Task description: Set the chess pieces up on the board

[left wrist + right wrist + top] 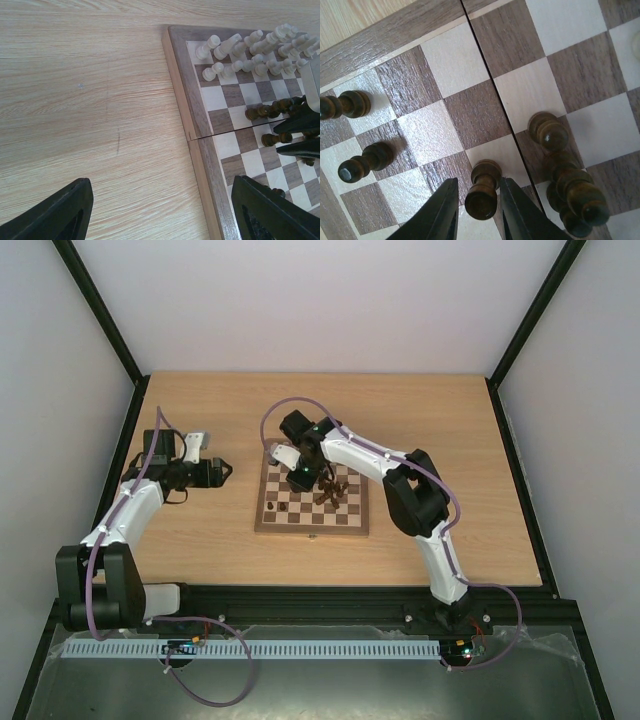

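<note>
While right tool (479, 182) straddles small dark-brown turned wooden pawn (482, 194), upright on checkered wooden chessboard (390, 37) by fold seam, can't tell if clenched. Left tool (162, 181) released, empty, over pale wood surface (75, 100) beside chessboard.

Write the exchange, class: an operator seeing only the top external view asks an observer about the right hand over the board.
Operator: Is the right hand on a piece?
Observer: Its fingers flank one dark pawn; whether they grip it is unclear.
Operator: Where are the pale pieces? The arm blocks my view.
Observer: In two rows at one end of the board.
</note>
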Motion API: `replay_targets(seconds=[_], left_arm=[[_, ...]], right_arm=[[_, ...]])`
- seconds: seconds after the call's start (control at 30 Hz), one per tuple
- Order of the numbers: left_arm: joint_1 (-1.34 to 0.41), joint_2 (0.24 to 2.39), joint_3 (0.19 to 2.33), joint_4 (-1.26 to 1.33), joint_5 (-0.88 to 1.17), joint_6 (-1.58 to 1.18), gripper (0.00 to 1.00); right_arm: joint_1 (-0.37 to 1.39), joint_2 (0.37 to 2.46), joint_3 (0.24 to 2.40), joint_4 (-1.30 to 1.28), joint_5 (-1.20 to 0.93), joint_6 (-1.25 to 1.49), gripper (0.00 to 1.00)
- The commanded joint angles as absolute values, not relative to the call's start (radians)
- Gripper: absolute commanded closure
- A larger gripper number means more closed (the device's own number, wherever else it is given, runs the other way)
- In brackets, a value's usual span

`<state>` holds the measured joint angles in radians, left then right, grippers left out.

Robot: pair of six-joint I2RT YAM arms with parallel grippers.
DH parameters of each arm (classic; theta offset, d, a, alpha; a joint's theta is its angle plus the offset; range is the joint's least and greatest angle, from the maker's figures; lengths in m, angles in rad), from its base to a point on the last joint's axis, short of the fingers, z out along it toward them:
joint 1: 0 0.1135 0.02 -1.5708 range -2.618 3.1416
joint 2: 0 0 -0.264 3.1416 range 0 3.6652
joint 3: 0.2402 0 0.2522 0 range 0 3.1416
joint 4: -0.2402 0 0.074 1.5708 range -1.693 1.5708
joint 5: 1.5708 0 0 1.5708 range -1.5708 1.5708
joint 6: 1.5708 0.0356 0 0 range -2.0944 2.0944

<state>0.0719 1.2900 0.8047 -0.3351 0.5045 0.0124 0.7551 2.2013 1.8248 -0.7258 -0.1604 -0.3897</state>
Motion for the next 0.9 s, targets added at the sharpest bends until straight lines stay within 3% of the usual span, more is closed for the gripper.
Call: replay_targets(seconds=[0.0, 0.27, 0.87], left_arm=[[0.067, 1.293, 0.795, -0.327, 0.505, 0.002, 0.21], [0.067, 1.294, 0.793, -0.320, 0.504, -0.004, 0.21], [0.127, 1.273, 0.806, -0.292, 0.470, -0.134, 0.16]], right_arm=[[0.760, 2.216, 1.858, -0.787, -0.189, -0.378, 0.78], [0.761, 2.187, 1.859, -0.794, -0.189, -0.386, 0.90], [0.897, 2.122, 1.914, -0.833, -0.215, -0.493, 0.93]])
